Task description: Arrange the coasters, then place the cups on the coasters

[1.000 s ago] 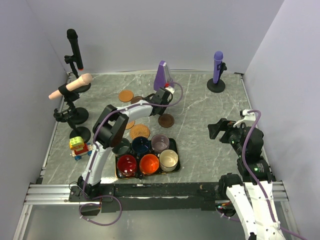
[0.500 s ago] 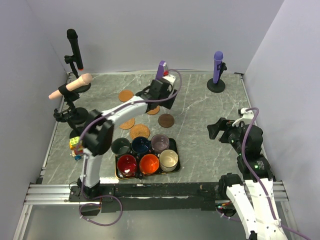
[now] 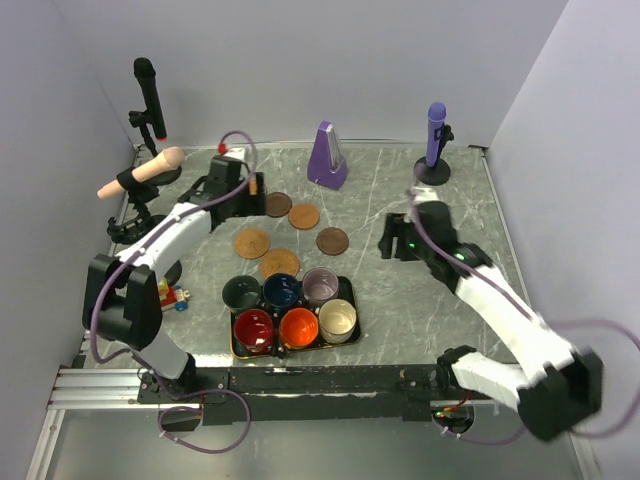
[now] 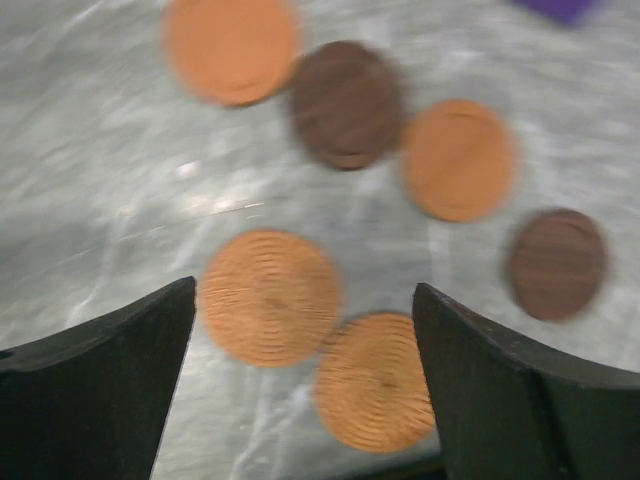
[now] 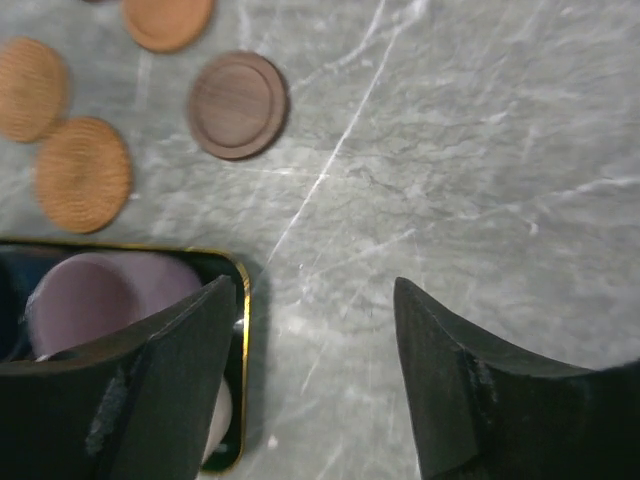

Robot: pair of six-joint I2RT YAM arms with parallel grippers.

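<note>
Grey marbled worktop carries everything; black rectangular gold-rimmed tray sits toward the near edge, between the two arms; left tool hangs over the far-left end of the coaster cluster, jaws spread wide, nothing between them; right tool hovers right of the cluster, beyond the tray's right side, jaws apart and likewise empty; six small glazed handled cups all stand in the tray, two rows of three; six thin flat round orange-to-dark-brown coasters lie loose on the worktop just beyond the tray, scattered, the two ribbed orange ones just beside each other; none carries a cup.

Step judged: arranging the coasters, early on; cups not yet started. Next move probably calls for a low approach onto one disc's edge, since flat discs give little to pinch; then spacing them well apart so each takes a cup.
</note>
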